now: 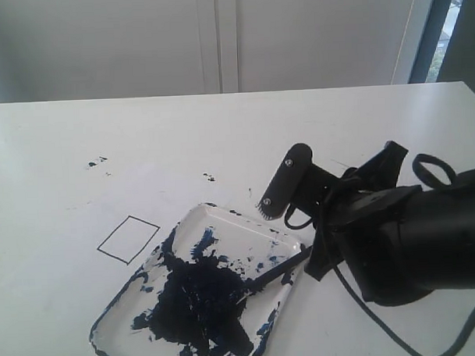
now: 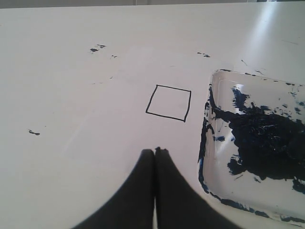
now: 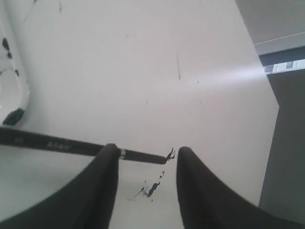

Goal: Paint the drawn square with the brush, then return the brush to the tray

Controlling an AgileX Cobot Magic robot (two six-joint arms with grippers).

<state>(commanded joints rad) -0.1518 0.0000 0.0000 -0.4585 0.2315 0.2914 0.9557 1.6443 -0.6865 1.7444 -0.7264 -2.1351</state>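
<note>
Right claw (image 3: 147,148) parted, thin black brush (image 3: 57,143) seemingly loose between

One tray (image 1: 233,231), one brush (image 1: 276,269) and one drawn square (image 1: 128,239) are showing on the single surface (image 1: 220,132). Two tools are appearing: one left tool (image 2: 155,150), one right tool (image 3: 147,149).

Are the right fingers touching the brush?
Cannot tell. Right wrist view: the brush overlaps one of the fingers and stops short of the other, but actual contact isn't plain.
</note>
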